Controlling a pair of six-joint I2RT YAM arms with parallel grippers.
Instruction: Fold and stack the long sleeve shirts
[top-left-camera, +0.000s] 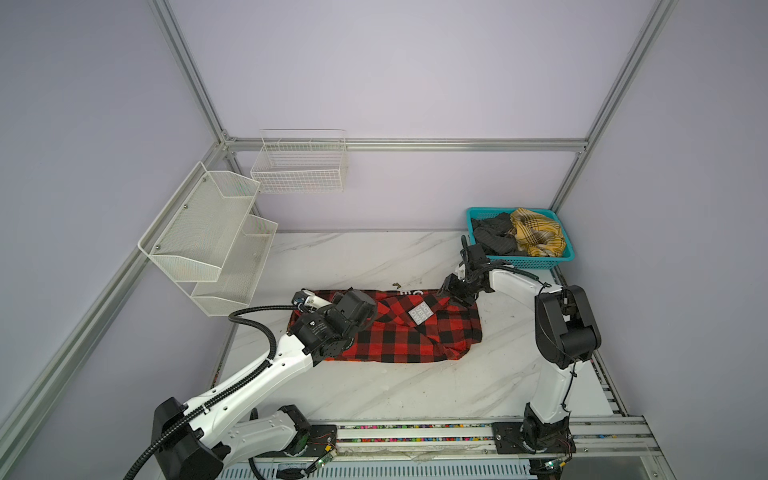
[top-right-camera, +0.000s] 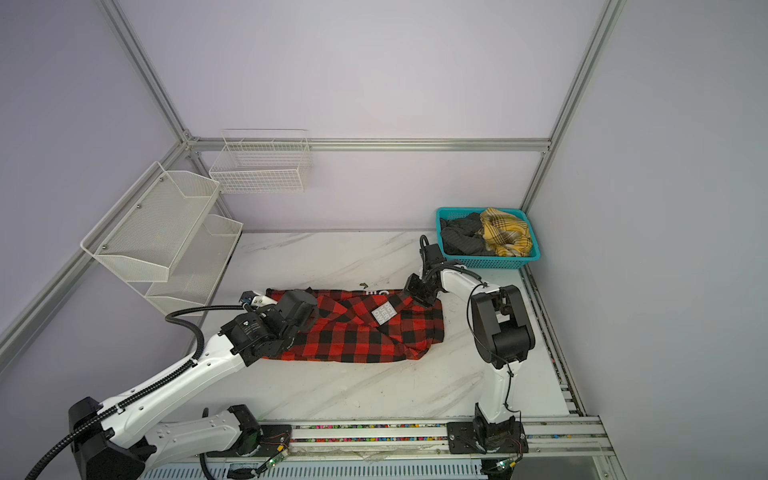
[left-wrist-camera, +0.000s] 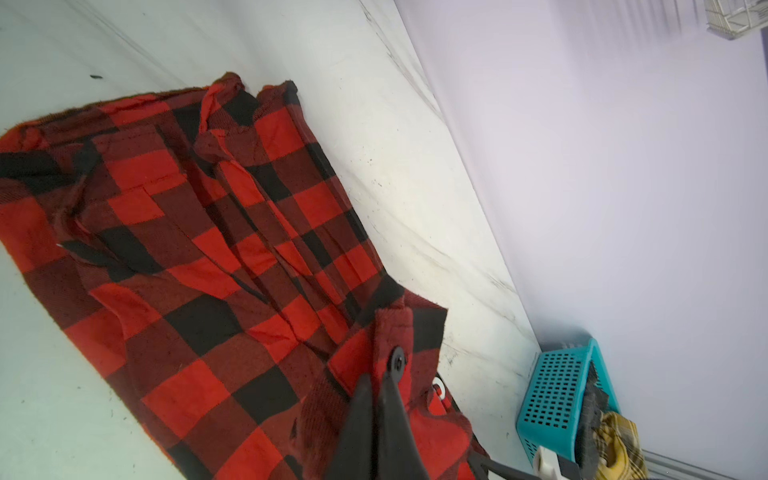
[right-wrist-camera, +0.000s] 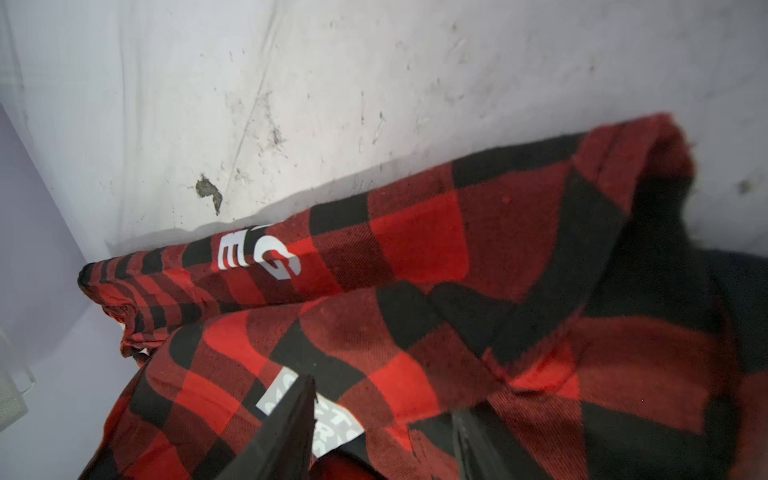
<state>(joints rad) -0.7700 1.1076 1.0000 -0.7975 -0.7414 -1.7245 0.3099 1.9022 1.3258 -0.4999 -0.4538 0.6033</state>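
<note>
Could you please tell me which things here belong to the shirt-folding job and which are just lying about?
Job: red-and-black checked flannel shirt, pinched by the shut left pincer; open right pincer over it; likely next, dark grey garment and yellow plaid garment.
Lying about: teal plastic basket holding them; white wire basket; white mesh two-tier shelf; small dark scrap.

A red-and-black buffalo-check flannel shirt (top-left-camera: 386, 332) lies loosely folded and rumpled on the white marble tabletop (top-left-camera: 374, 386), just left of the teal basket (top-left-camera: 528, 262) and nearer the viewer. White block letters (right-wrist-camera: 257, 257) show along the edge facing the basket's side, and a white printed label (top-left-camera: 422, 312) faces up.
</note>
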